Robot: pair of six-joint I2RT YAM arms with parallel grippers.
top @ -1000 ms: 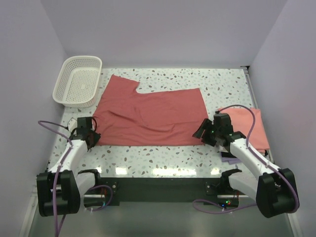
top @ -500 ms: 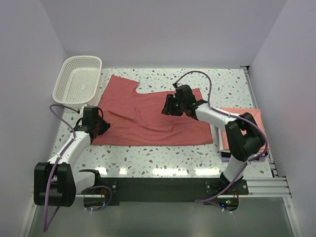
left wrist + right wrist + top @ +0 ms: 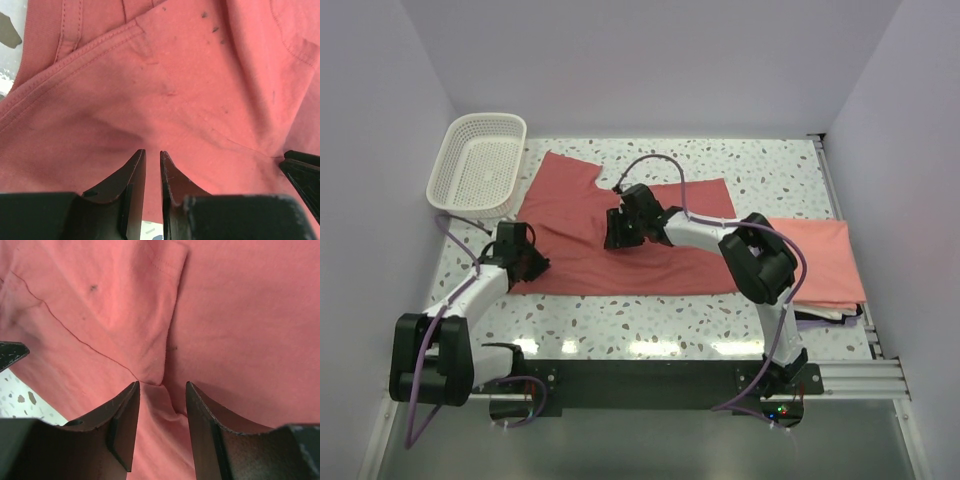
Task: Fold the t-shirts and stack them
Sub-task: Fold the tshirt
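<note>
Quick look from my remote station: the red t-shirt (image 3: 670,265) is spread flat across the middle of the desk (image 3: 770,170), one sleeve reaching toward the far edge. The left end effector (image 3: 528,263) sits at the shirt's near corner on the left arm's side. On the wrist cam its jaws are almost together, with cloth lying flat beneath them, so I'd call it slightly open over the red t-shirt. The right end effector (image 3: 617,230) is down on the middle of the same shirt, jaws apart and straddling a small crease, not pinching it. The salmon t-shirt (image 3: 820,260) lies folded at the right edge. The white basket (image 3: 490,118) is in the far left corner.
</note>
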